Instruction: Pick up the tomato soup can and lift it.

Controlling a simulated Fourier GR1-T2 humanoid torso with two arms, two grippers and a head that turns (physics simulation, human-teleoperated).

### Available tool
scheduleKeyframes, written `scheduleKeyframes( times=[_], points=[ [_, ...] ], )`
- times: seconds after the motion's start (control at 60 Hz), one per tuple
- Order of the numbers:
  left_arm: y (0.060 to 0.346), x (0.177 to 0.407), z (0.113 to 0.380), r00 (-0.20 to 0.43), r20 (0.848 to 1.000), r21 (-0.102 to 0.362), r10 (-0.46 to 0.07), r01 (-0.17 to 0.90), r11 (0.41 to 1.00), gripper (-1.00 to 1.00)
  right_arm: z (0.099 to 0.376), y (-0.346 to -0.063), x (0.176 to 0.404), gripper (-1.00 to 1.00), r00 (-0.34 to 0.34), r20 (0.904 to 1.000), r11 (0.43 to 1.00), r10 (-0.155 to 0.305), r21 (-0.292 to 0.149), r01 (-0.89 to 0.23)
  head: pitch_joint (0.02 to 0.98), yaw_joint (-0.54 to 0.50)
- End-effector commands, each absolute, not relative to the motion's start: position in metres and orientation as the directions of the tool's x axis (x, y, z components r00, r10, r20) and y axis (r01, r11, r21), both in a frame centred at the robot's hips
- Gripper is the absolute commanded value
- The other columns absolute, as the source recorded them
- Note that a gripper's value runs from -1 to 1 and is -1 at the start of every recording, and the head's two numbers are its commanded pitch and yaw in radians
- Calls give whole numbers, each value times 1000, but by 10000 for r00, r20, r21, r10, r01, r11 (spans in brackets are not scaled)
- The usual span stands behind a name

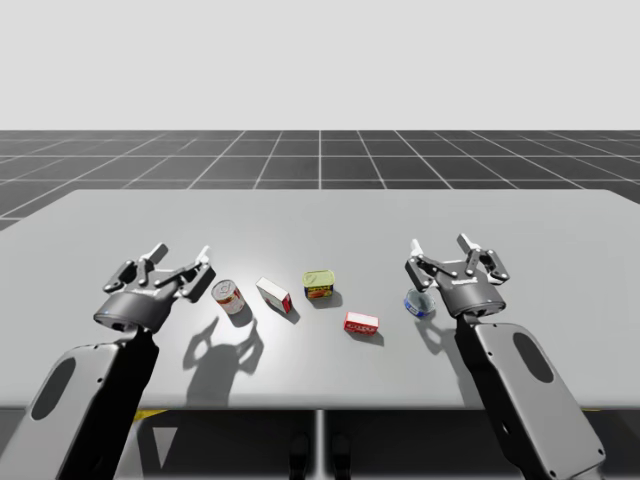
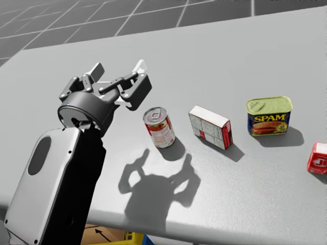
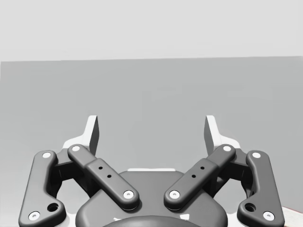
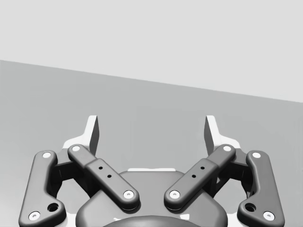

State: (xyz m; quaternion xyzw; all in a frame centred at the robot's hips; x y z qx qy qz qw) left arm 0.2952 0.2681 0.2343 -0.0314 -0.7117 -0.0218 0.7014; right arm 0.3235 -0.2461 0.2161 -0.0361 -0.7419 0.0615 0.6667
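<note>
The tomato soup can (image 1: 229,297) (image 2: 159,127) is a red and white cylinder standing on the grey table (image 1: 320,215), left of centre. My left gripper (image 1: 180,255) (image 2: 118,69) hovers open just to the can's left and slightly behind it, not touching it. In the left wrist view the left gripper (image 3: 151,127) has its fingers spread wide over bare table, nothing between them. My right gripper (image 1: 440,245) (image 4: 151,127) is open at the right side of the table, also with nothing between its fingers.
Right of the can lie a white and red box (image 1: 274,295) (image 2: 210,127), a blue and yellow rectangular tin (image 1: 319,284) (image 2: 269,116) and a small red box (image 1: 362,322) (image 2: 319,158). A blue can (image 1: 419,303) sits just below my right gripper.
</note>
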Motion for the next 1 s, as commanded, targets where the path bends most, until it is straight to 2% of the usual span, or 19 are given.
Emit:
scheduleKeyframes(
  times=[0.017,0.05,0.067,0.117,0.183,0.3,0.433,0.533,0.6,0.767,0.833,0.867,0.933,0.967,1.0],
  points=[
    [268,281,235,888,9960,-226,123,1159,9930,-1000,214,-246,325,-1000,-1140,9811,9872,1566,-1591,-135,812,348],
    [268,277,236,1069,9940,-372,239,1238,9916,-1000,213,-246,325,-1000,-1118,9814,9872,1559,-1586,-150,813,349],
    [267,270,237,1193,9928,-245,77,1395,9899,-1000,213,-246,326,-1000,-1112,9813,9870,1572,-1598,-155,813,349],
    [267,263,237,1274,9918,-278,80,1548,9876,-1000,212,-246,326,-1000,-1104,9805,9862,1626,-1650,-127,813,351],
    [270,249,236,1372,9897,183,-404,1589,9871,-1000,211,-247,327,-1000,-1093,9799,9855,1669,-1691,-105,814,355],
    [274,235,230,1681,9849,107,-410,1777,9840,-1000,211,-248,327,-1000,-1143,9774,9838,1778,-1794,-40,818,355],
    [280,223,218,2262,9730,5,-467,2002,9798,-1000,211,-248,327,-1000,-1145,9770,9835,1798,-1810,-2,820,357],
    [279,216,201,2598,9611,345,-935,2230,9742,-1000,210,-248,327,-1000,-1133,9770,9834,1807,-1814,42,819,364],
    [277,216,188,2567,9617,375,-958,2230,9741,-1000,210,-248,327,-1000,-1126,9773,9837,1794,-1798,65,819,369],
    [272,226,165,2912,9540,17,-717,2338,9723,-1000,211,-249,328,-1000,-1175,9765,9835,1806,-1808,96,812,369],
    [270,232,158,2837,9545,252,-914,2288,9731,-1000,210,-249,328,-1000,-1166,9765,9833,1814,-1814,109,811,366],
    [269,236,155,2891,9536,146,-837,2333,9723,-1000,210,-249,328,-1000,-1163,9767,9835,1805,-1804,121,812,365],
    [266,242,152,2878,9530,263,-944,2317,9724,-1000,210,-249,328,-1000,-1156,9770,9838,1792,-1788,139,812,365],
    [264,247,150,2987,9513,42,-766,2359,9718,-1000,211,-250,328,-1000,-1166,9771,9840,1781,-1775,158,811,365],
    [263,250,149,2997,9505,101,-816,2329,9725,-1000,211,-250,328,-1000,-1182,9768,9839,1785,-1779,161,811,364]
  ],
)
